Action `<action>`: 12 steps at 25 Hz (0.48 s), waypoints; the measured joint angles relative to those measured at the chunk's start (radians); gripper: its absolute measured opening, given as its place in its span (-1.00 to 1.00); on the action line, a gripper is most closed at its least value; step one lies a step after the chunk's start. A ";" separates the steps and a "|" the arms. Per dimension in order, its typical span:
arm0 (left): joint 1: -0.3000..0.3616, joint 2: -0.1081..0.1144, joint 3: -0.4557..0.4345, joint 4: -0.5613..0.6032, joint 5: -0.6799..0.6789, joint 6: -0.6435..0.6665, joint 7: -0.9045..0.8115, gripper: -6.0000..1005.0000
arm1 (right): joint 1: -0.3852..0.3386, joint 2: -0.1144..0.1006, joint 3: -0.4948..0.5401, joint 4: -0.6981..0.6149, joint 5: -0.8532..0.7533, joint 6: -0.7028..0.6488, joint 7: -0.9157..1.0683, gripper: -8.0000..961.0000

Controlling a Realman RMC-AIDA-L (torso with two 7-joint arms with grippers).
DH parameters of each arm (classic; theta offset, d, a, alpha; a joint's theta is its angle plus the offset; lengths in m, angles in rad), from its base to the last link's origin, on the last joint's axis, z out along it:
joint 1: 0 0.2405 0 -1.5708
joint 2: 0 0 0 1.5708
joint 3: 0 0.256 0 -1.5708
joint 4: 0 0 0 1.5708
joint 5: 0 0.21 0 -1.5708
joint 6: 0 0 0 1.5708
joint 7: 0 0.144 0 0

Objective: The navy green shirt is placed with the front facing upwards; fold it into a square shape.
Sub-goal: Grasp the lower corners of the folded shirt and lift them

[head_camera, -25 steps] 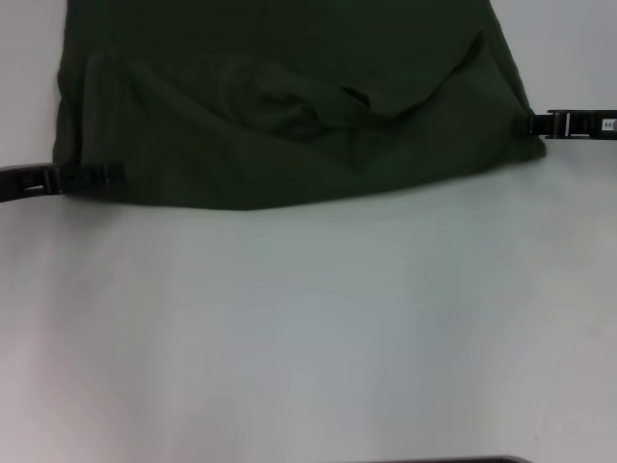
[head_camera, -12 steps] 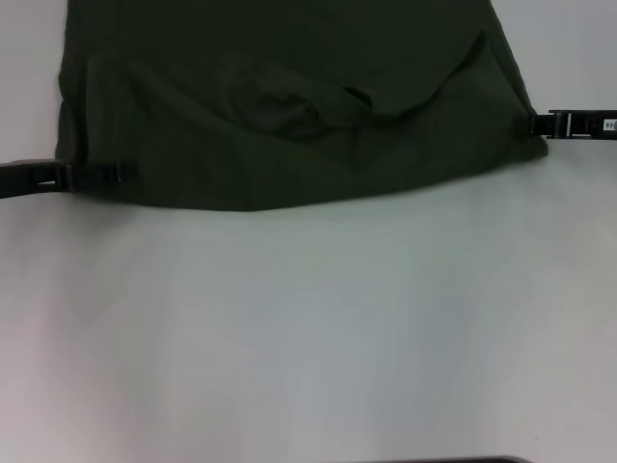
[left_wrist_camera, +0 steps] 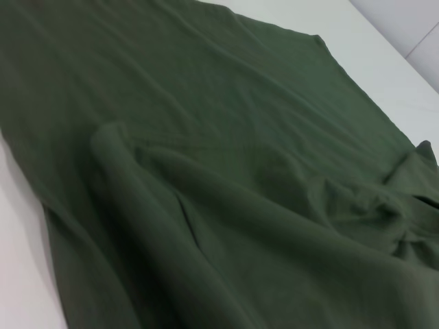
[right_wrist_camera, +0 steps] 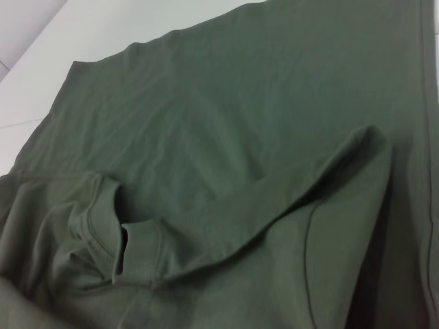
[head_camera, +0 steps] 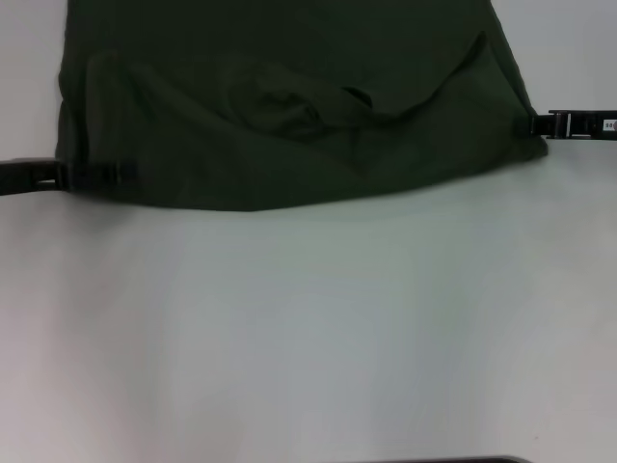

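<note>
At the left edge of the head view, the left gripper (head_camera: 106, 174) reaches onto the navy green shirt (head_camera: 289, 106) — clamped on its near-left edge. Across the white worktop (head_camera: 308, 328) the shirt lies folded over, its ribbed collar (right_wrist_camera: 130, 247) bunched mid-cloth. Far right, the right gripper (head_camera: 535, 124) pinches the shirt's opposite edge.
</note>
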 joint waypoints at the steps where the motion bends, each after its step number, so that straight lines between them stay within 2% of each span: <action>1: 0.000 -0.002 -0.003 -0.004 0.000 -0.005 -0.002 0.55 | 0.000 0.000 0.000 0.000 0.000 0.000 0.000 -0.91; 8: -0.002 0.005 0.000 0.008 0.022 -0.045 -0.026 0.52 | 0.006 0.000 0.000 0.000 0.000 0.000 0.000 -0.91; 12: -0.004 0.004 -0.001 0.008 0.024 -0.046 -0.026 0.15 | 0.007 0.000 0.000 0.000 0.000 0.000 -0.001 -0.91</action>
